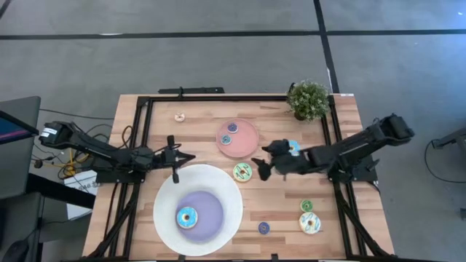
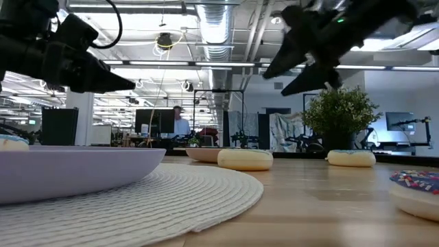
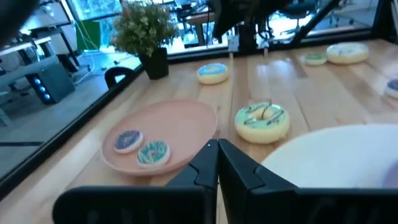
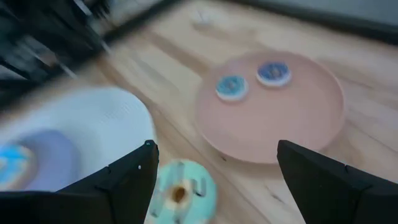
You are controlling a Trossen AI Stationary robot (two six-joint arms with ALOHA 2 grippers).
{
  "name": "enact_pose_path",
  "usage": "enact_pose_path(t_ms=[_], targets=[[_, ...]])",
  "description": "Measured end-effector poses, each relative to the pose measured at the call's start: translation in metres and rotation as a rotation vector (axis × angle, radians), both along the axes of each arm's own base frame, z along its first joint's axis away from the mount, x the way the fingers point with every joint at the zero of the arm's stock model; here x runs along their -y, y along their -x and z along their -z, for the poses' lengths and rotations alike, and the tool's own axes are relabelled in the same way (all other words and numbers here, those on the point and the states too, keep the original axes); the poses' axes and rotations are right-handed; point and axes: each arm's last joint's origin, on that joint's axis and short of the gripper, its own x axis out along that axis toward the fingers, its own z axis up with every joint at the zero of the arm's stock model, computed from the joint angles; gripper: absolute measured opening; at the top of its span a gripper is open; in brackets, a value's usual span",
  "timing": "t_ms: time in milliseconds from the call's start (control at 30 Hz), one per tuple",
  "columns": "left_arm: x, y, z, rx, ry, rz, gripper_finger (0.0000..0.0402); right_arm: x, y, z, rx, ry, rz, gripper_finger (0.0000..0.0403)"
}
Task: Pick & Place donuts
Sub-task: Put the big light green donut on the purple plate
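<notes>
Ribbed white mat (image 2: pixel 206 189) fills lower-left foreground; green-iced ring donut (image 1: pixel 242 172) lies flat, centre. Left gripper (image 1: pixel 191 156) closed empty; right gripper (image 1: pixel 259 168) wide open, empty.

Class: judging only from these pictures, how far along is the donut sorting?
Done: a blue donut on the purple plate, two small ones on the pink plate. In hand: nothing; the open right gripper hovers by the green donut, the left gripper is shut and empty. Left: several donuts on the table.
</notes>
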Motion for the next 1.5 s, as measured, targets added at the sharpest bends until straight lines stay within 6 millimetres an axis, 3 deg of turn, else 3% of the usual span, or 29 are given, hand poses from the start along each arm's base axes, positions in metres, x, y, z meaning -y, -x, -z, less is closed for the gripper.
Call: enact_pose_path(t_ms=[233,367,767,1133,1500], targets=[[0.000,-0.001,-0.001,0.010,0.017,-0.002,0.0003,0.002,-0.039,0.009,-0.222,-0.064,-0.053,0.0315],[0.000,0.000,0.002,-0.023,0.013,-0.002,0.0004,0.004,-0.052,0.022,-0.289,-0.107,-0.077,0.0315],[-0.001,0.006,0.024,-0.261,-0.032,-0.005,0.0004,0.008,-0.063,0.048,-0.422,-0.176,-0.066,0.0315],[-0.003,0.018,0.046,-0.524,-0.082,-0.007,0.0004,0.006,-0.070,0.054,-0.431,-0.175,-0.065,0.0315],[-0.003,0.019,0.047,-0.537,-0.081,-0.003,0.0004,0.007,-0.071,0.054,-0.430,-0.175,-0.064,0.0315]])
